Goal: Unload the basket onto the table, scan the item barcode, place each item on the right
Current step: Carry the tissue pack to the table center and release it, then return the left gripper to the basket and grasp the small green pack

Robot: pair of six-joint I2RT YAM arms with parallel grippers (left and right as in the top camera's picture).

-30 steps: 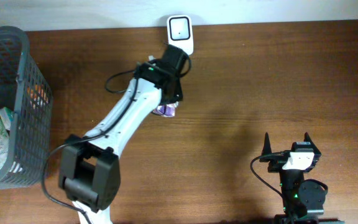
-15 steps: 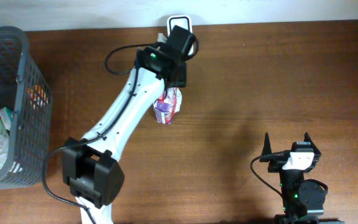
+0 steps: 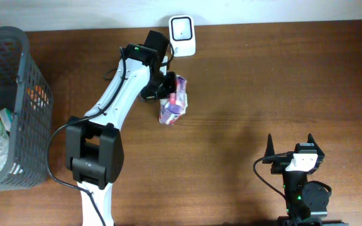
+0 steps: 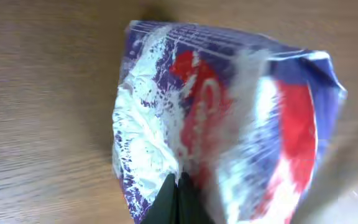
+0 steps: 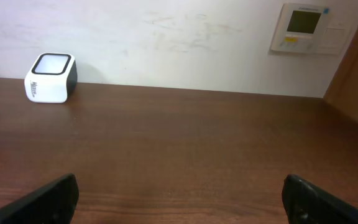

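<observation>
1. Left gripper (image 4: 178, 190) is fully closed. Its tips seem to pinch the edge film of the crinkly purple-red-white foil snack packet (image 4: 229, 112), which spreads straight ahead of the fingertips.
2. Can't tell if the packet rests on the brown wooden table (image 3: 263, 75) or hangs clear.
3. Right gripper (image 5: 179, 208) is wide open and empty, well apart from the packet.
4. Handling guess: light, soft, slippery film that crumples and may slip or swing. Best hold is the flat sealed edge, leaving the barcode face uncovered.
5. Overhead shows the white box-shaped scanner (image 3: 183, 28) near, behind the left gripper's wrist and apart from the packet. Left wrist view misses it.
6. Left wrist view alone shows the pinch and print. No barcode is visible in any view.
</observation>
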